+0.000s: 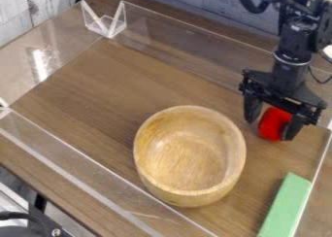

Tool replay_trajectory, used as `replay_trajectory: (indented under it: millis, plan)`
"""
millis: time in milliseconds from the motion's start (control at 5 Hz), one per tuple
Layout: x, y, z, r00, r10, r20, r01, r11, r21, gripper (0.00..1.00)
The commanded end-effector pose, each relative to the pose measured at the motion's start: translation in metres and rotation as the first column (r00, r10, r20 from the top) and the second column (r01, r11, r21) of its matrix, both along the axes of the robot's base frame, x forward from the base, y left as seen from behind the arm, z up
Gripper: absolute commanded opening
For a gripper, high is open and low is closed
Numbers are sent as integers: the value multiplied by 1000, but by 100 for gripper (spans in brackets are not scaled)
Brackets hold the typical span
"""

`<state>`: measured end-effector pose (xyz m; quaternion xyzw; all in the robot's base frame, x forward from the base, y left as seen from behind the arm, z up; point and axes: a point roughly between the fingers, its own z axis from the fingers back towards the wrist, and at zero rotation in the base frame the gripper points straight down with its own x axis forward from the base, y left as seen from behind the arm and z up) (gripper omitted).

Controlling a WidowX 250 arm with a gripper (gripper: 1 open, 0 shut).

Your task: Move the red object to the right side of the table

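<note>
The red object (pixel 273 123), a small bright red toy, lies on the brown wood-grain table (pixel 130 85) near its right edge. My gripper (pixel 278 118) points straight down over it, with its black fingers (pixel 250 106) spread wide on either side of the toy. The jaws stand open, and a gap shows between each finger and the red object. The toy's green cap is hidden by the gripper.
A round wooden bowl (pixel 191 153) sits at the front centre, left of the gripper. A flat green block (pixel 288 208) lies at the front right corner. Low clear acrylic walls (pixel 72 153) border the tabletop, with a clear stand (pixel 104 19) at the back left.
</note>
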<state>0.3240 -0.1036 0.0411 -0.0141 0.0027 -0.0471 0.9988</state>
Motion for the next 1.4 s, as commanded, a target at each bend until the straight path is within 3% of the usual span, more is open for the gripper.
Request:
replay_trajectory:
  millis: [0,200,800,1200]
  plan:
    - [14,0,17,998,17,64,-16,1000,-12,100]
    - [20,5,16,998,25,66,-25,1000,-13,100]
    - [30,18,9,996,70,58,-66,996,-60,100]
    - [32,16,7,996,73,49,-69,995,-73,100]
